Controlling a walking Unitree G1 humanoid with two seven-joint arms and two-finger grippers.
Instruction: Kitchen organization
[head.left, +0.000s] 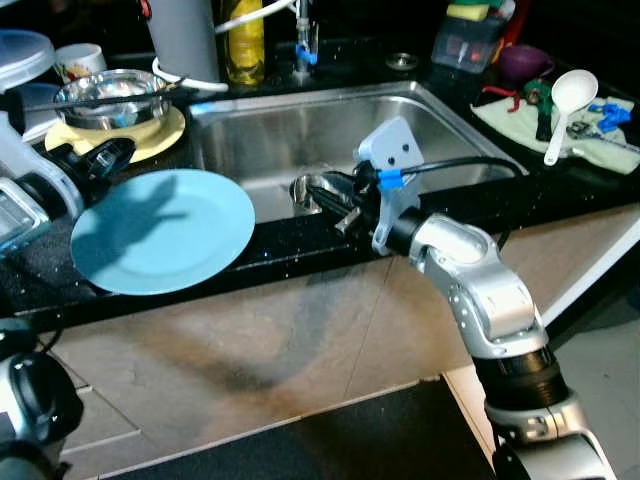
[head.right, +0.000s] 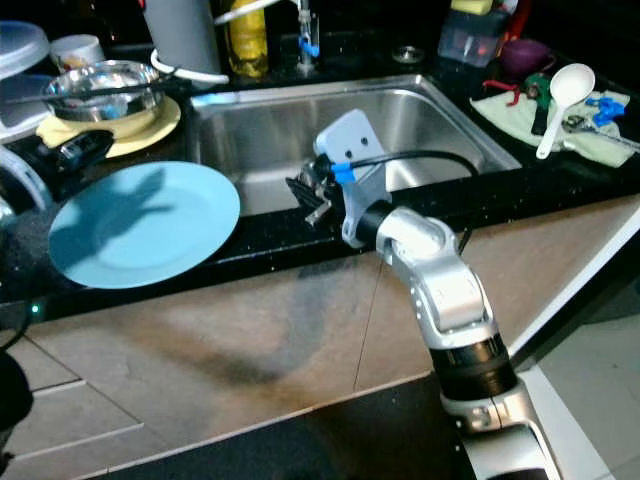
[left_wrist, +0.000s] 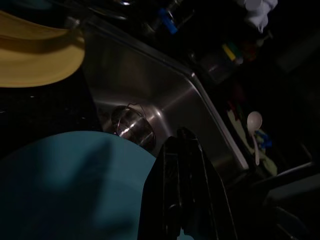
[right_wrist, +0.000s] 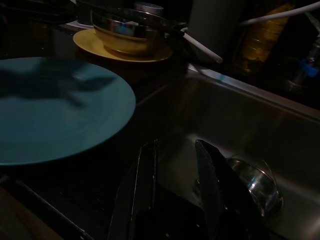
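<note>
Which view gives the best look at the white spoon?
The right eye view: the white spoon lies whole and well lit on the cloth right of the sink. The left eye view matches; the left wrist view shows it tiny and dim.

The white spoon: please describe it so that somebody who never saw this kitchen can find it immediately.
Start at the steel sink set in the black counter, then look to the robot's right of it, where a pale cloth lies. The white spoon rests on that cloth, bowl pointing away from the robot. It is plain white with a large round bowl, unlike the small coloured tools beside it.

Head views bright with arm shadow on the blue plate (head.left: 165, 230); wrist views dim, perhaps underexposed
</note>
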